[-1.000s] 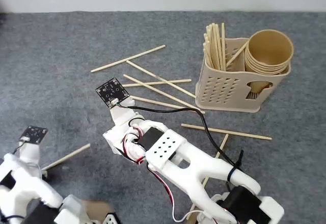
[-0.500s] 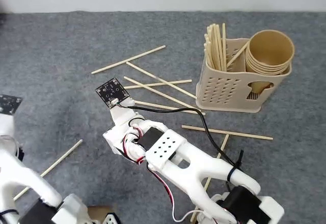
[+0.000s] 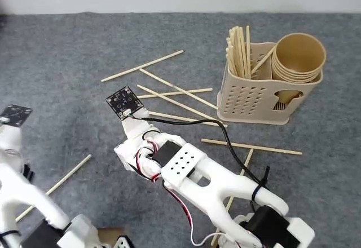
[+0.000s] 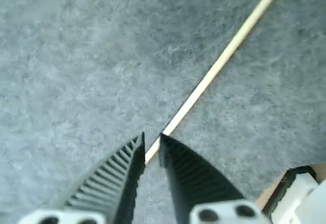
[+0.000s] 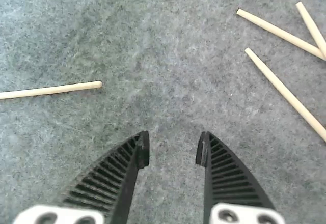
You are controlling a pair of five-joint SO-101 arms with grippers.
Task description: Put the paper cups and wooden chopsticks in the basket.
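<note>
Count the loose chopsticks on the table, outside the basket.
8. Five chopsticks lie crossed beside the basket. Two lie nearer the arms, one running under an arm. One lies by the left gripper. Others may be hidden.

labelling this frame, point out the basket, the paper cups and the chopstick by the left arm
basket (image 3: 248,98), high view, perforated front wall
paper cups (image 3: 299,53), high view, inside of top cup
chopstick (image 3: 70,173), high view, middle of shaft
</note>
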